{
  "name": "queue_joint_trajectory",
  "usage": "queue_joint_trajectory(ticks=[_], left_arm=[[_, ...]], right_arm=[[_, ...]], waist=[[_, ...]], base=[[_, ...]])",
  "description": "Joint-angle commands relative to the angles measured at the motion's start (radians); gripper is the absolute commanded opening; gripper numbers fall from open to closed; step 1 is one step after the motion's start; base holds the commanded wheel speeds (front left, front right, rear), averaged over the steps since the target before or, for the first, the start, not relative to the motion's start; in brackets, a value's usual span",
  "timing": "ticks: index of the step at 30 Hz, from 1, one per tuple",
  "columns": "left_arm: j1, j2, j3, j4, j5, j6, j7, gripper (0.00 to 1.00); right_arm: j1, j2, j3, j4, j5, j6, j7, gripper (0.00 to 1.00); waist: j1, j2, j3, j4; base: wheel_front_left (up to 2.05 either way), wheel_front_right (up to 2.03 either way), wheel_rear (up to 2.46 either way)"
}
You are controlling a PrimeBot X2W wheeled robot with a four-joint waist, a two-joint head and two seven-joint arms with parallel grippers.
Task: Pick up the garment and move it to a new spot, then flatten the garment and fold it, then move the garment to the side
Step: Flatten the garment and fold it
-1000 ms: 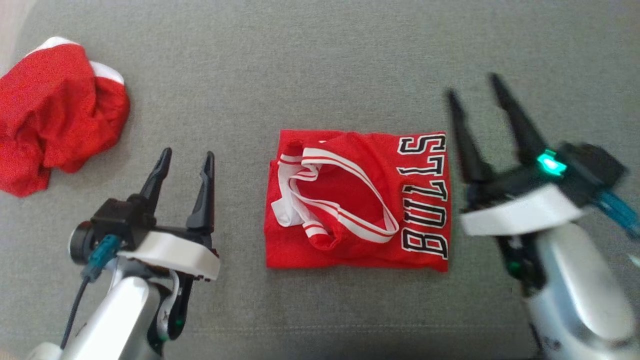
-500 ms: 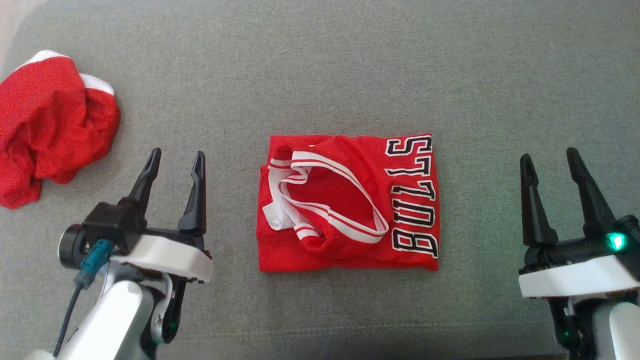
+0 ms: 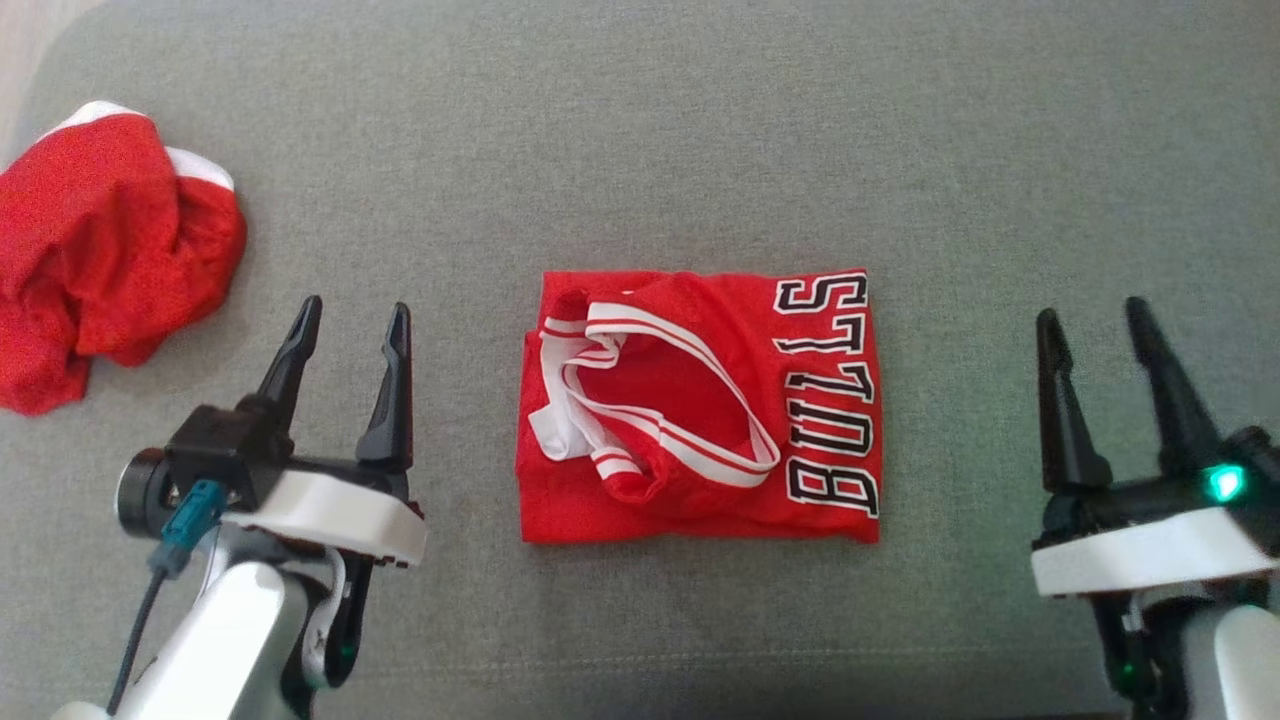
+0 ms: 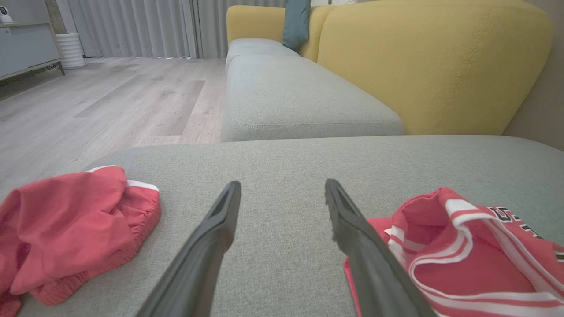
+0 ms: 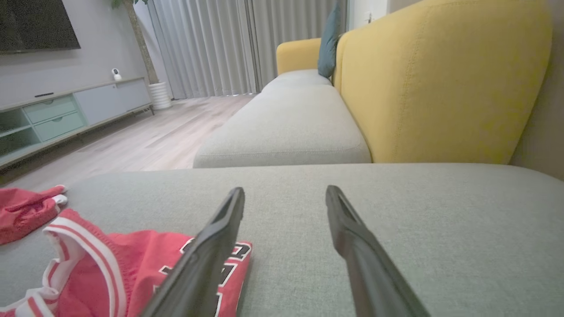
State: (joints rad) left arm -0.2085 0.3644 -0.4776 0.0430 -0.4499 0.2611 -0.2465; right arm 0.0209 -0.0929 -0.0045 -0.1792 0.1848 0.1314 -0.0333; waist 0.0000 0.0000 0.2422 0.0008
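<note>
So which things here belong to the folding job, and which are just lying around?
Job: folded red Bulls jersey, left gripper, right gripper, both open.
Lying about, probably: crumpled red garment far left, teal pillow, yellow sofa back.

Two red garments are in the head view. One folded red mesh jersey with white trim and black BULLS lettering (image 3: 700,410) is at the centre, and one crumpled red cloth garment with a white band (image 3: 110,250) is at ten o'clock.

There are two grippers, the left gripper (image 3: 355,305) at seven o'clock and the right gripper (image 3: 1090,308) at four o'clock. Each has two long dark fingers, four in all.

At least two grey cushions can be counted: the near grey fabric seat cushion (image 3: 700,130) and the next grey fabric seat cushion (image 4: 299,97).

There are two backrests, the near yellow upholstered backrest (image 5: 440,88) and the far yellow upholstered backrest (image 5: 299,55), and one teal pillow (image 5: 330,44).
</note>
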Motion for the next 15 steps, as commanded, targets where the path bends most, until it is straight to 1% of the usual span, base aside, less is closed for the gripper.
queue_joint_trajectory(ticks=[1, 4, 11, 12, 15], left_arm=[[-0.026, 0.029, 0.033, -0.028, 0.010, 0.006, 0.001, 1.00], [-0.030, 0.028, 0.028, -0.025, 0.010, 0.004, 0.001, 1.00], [-0.042, 0.021, 0.015, -0.025, 0.012, 0.000, 0.001, 1.00], [-0.042, 0.021, 0.015, -0.025, 0.012, 0.000, 0.001, 1.00], [-0.046, 0.019, 0.013, -0.025, 0.013, -0.002, -0.001, 1.00]], right_arm=[[0.000, -0.004, 0.036, -0.020, 0.011, -0.001, 0.016, 0.00], [0.004, -0.007, 0.082, 0.016, 0.026, -0.001, 0.036, 0.00], [0.000, 0.001, 0.248, 0.144, 0.079, -0.001, 0.077, 0.00], [0.000, 0.001, 0.248, 0.144, 0.079, -0.001, 0.077, 0.00], [-0.018, 0.009, 0.303, 0.195, 0.103, -0.001, 0.080, 0.00]], waist=[[0.0000, 0.0000, -0.001, 0.001], [0.0000, 0.0000, -0.002, 0.006], [0.0000, 0.0000, 0.008, 0.028], [0.0000, 0.0000, 0.008, 0.028], [0.0000, 0.0000, 0.017, 0.036]], base=[[0.00, 0.00, 0.00], [0.00, 0.00, 0.00], [0.00, 0.00, 0.00], [0.00, 0.00, 0.00], [0.00, 0.00, 0.00]])
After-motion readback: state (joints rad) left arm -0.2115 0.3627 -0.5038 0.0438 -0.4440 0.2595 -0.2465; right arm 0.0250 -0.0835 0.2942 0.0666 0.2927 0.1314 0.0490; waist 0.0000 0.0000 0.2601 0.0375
